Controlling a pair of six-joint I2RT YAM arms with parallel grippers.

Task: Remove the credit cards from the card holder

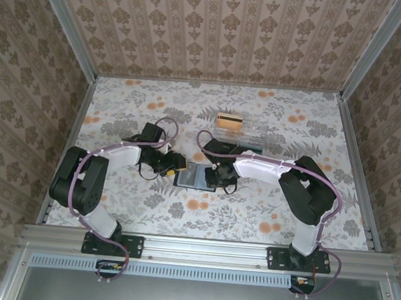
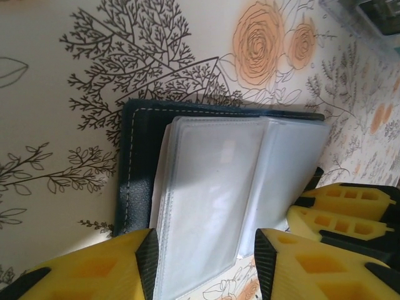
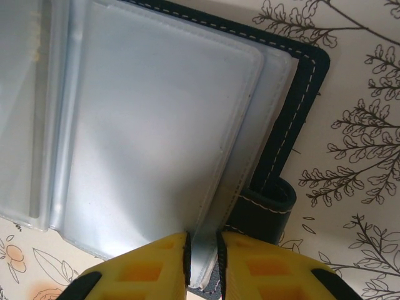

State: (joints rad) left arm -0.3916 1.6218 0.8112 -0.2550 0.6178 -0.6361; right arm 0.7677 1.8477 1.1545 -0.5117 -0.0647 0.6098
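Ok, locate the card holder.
In the top view the card holder lies open on the table between the left end effector and the right end effector.

My flowered table (image 1: pixel 132 211) carries the open card holder (image 1: pixel 191 176) near its middle, with a clear box (image 1: pixel 257 134) at one o'clock from it and a tan card (image 1: pixel 228 121) by the box.

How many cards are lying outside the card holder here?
1: a tan card at the clear box, beyond the card holder; in the box or beside it, I cannot tell. Others may hide beneath it or in the holder's cloudy sleeves.
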